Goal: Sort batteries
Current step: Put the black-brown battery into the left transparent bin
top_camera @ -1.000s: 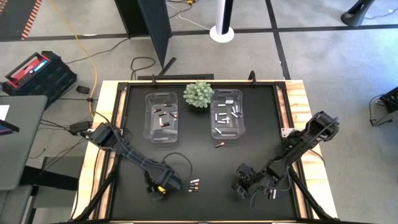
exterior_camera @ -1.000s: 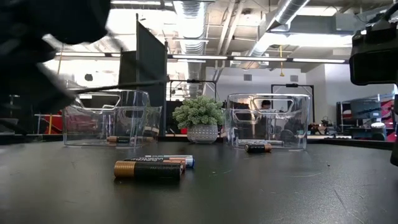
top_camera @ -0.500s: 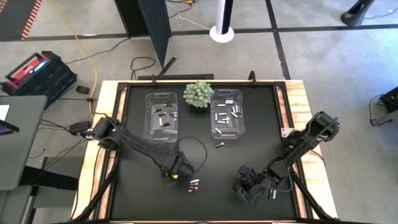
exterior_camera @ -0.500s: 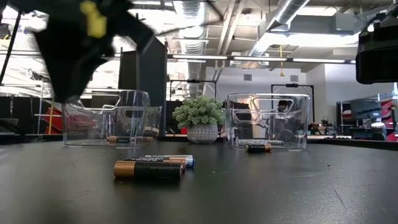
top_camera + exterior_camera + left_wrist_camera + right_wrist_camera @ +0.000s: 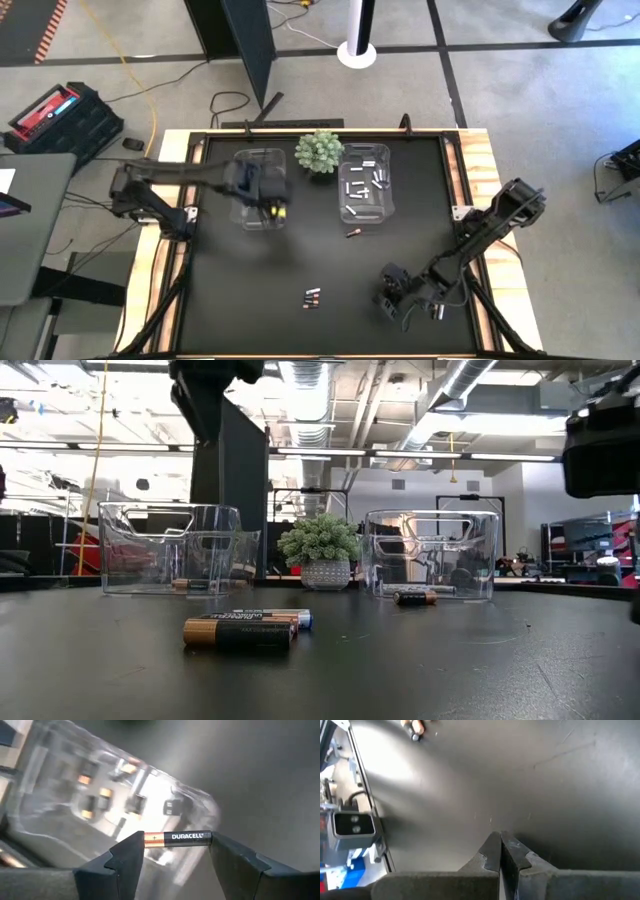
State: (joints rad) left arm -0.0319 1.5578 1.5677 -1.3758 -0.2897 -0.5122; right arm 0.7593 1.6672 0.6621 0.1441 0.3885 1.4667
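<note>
One dark copper-end battery [image 5: 177, 838] is pinched end-to-end in the left hand [image 5: 175, 851], hovering over the left clear bin [image 5: 243, 210] w/ other dark cells. Next imo: let go inside. Right hand [image 5: 500, 851] closed, parked low on desk [image 5: 330, 260].

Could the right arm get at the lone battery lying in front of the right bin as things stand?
Probably yes. The right gripper sits shut near the table's front, and the bare tabletop lies between it and the lone battery. The left gripper, holding a Duracell battery, is over the left bin.
</note>
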